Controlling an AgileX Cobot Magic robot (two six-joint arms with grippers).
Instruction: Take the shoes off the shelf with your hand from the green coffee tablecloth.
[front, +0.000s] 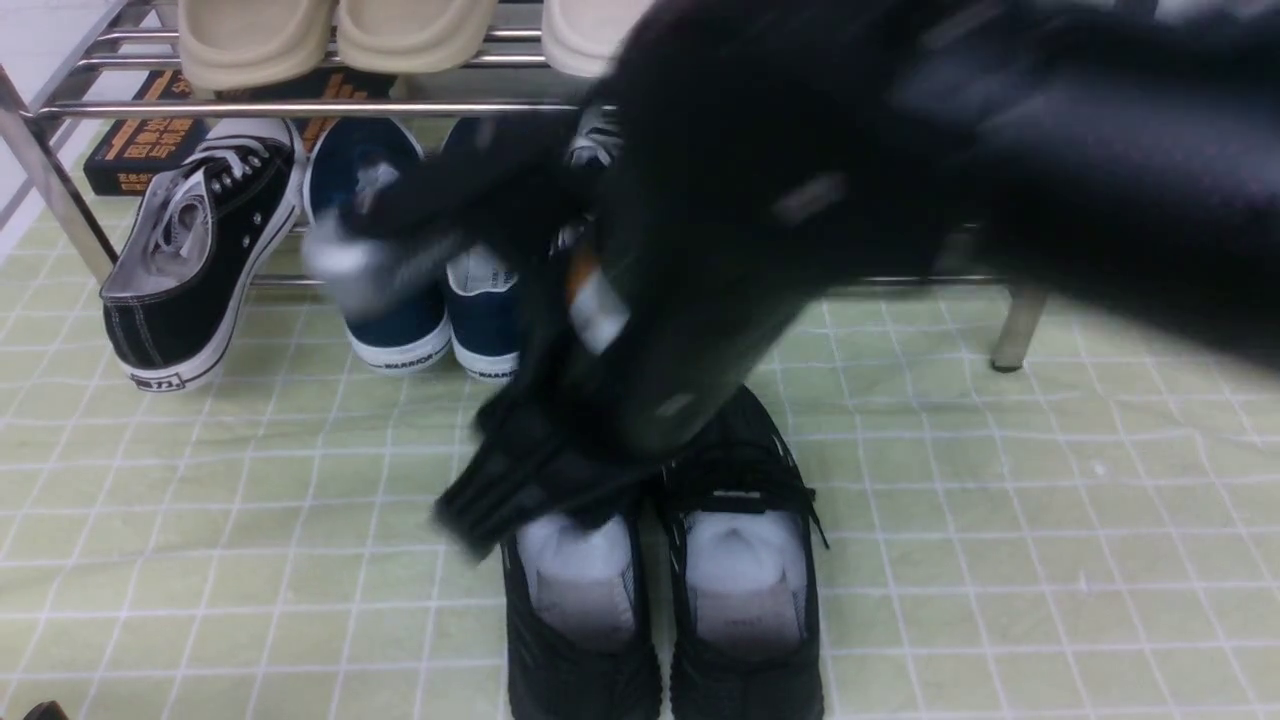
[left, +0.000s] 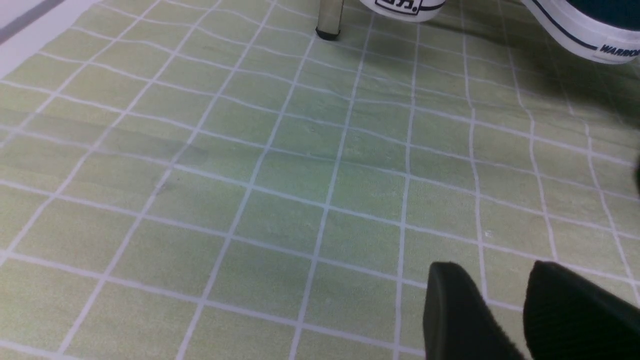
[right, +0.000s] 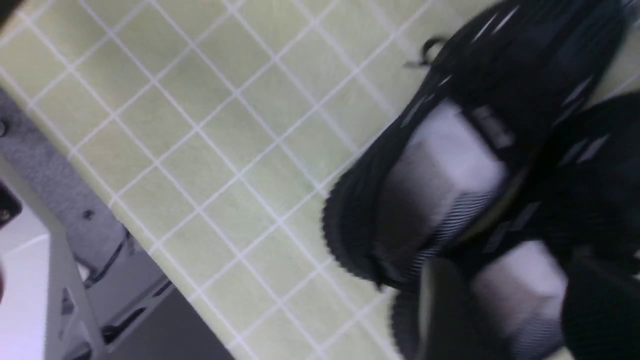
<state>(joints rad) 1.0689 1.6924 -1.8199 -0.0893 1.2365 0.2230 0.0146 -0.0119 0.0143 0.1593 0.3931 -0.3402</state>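
From the right hand (right: 512, 280), released, its fingertips apart over the shoes, the black knit pair (front: 745, 670) lies beneath and toward the robot's side of the shelf (front: 1018, 325), on the green tablecloth (front: 1000, 600). Their long axes run roughly straight away from the shelf, toes nearest it, heels farthest. The left hand (left: 492, 280), also parted, is farther off, so the right seems better placed, given a turn to match that line.
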